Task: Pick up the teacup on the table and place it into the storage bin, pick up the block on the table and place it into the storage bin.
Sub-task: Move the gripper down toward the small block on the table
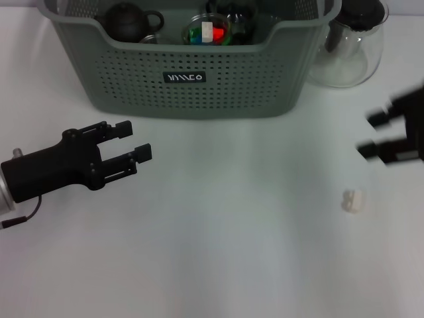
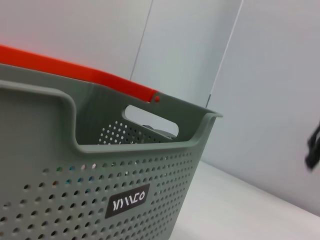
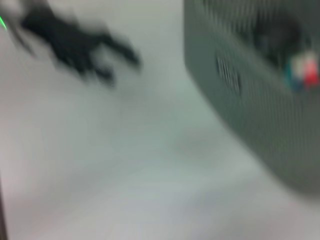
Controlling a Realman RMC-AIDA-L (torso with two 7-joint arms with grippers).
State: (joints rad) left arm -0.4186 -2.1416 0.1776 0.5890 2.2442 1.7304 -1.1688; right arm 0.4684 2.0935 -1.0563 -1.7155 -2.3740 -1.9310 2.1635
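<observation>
The grey-green storage bin [image 1: 185, 79] stands at the back of the table, and its perforated wall [image 2: 60, 200] fills the lower left of the left wrist view. Inside it a small clear teacup [image 1: 207, 31] holds red, green and white pieces; a blurred patch of colour [image 3: 302, 72] is all the right wrist view shows of them. A small white block [image 1: 353, 199] lies on the table at the right. My left gripper [image 1: 136, 140] hovers open and empty in front of the bin's left corner. My right gripper [image 1: 371, 134], blurred, hangs open at the right edge, above and behind the block.
A dark teapot [image 1: 129, 21] and other glassware lie in the bin. A clear glass pitcher [image 1: 351, 43] with a black lid stands to the right of the bin. An orange strip [image 2: 75, 70] shows behind the bin's rim.
</observation>
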